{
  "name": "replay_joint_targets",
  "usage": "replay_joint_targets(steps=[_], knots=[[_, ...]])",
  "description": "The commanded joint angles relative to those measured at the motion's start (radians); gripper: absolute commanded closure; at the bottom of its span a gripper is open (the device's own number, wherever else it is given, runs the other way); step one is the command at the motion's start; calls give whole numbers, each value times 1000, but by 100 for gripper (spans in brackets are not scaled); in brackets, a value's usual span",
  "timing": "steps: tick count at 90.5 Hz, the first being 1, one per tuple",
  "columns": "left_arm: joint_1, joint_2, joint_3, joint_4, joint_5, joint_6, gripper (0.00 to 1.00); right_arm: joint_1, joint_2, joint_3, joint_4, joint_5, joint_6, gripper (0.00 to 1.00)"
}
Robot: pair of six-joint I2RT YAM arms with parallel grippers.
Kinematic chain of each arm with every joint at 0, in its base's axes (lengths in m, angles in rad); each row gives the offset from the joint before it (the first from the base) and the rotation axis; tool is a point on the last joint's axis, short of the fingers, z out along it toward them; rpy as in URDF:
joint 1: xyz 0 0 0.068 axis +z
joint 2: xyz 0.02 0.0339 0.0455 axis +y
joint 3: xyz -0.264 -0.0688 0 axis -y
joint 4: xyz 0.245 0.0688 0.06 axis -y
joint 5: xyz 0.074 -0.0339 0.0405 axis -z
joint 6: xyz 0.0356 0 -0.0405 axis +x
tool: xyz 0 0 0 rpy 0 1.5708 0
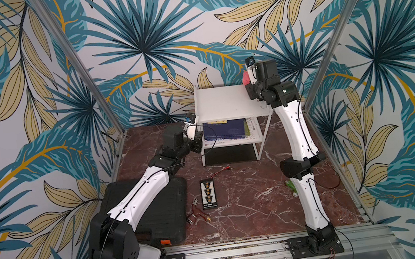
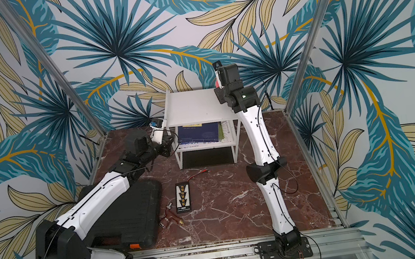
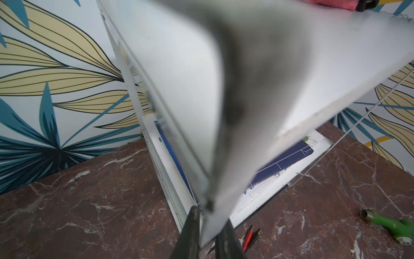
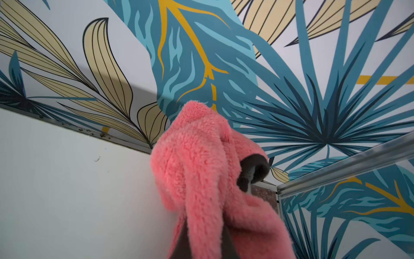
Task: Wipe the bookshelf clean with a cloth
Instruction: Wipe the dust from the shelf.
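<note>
Pink cloth is clamped in right fingers — held at upper-right corner of bookshelf top in a top view; left fingers are clamped on its left edge.

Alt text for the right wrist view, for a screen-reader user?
A fuzzy pink cloth with dark trim hangs bunched in the right pincer, against the edge of the white top board of the bookshelf. Leaf-patterned wallpaper fills the background.
</note>
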Motion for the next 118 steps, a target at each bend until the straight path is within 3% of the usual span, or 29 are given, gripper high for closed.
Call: replay_joint_targets(steps=[1, 18, 28, 35, 42, 47, 54, 62, 69, 77, 92, 99, 111, 118], knots=[[19, -26, -10, 10, 4, -51, 100, 56, 75, 21, -93, -122, 29, 100], [18, -15, -7, 21, 51, -64, 100, 134, 191, 20, 85, -294, 102, 100], [17, -2, 0, 15, 53, -62, 100, 160, 188, 20, 151, -530, 167, 100], [17, 5, 6, 12, 49, -63, 100, 180, 154, 22, 155, -640, 109, 100], [18, 1, 1, 13, 34, -62, 100, 189, 87, 36, 32, -714, 1, 100], [18, -9, -12, 16, 19, -59, 100, 188, 27, 39, -105, -668, -86, 100], [21, -24, -31, 19, 3, -52, 100, 183, -43, 39, -270, -486, -167, 100], [30, -37, -46, 19, -2, -49, 100, 170, -82, 39, -396, -278, -205, 100], [34, -40, -55, 25, 0, -51, 100, 161, -78, 39, -445, -182, -204, 100], [36, -41, -61, 35, 5, -57, 100, 164, -70, 39, -425, -218, -175, 100], [37, -30, -60, 47, 34, -70, 100, 201, -83, 39, -343, -534, -163, 100], [36, -22, -55, 43, 36, -68, 100, 214, -122, 39, -340, -602, -184, 100], [42, -20, -55, 50, 35, -72, 100, 205, -211, 21, -432, -440, -283, 100], [46, -15, -53, 56, 47, -78, 100, 184, -373, -231, -348, -327, -302, 100]])
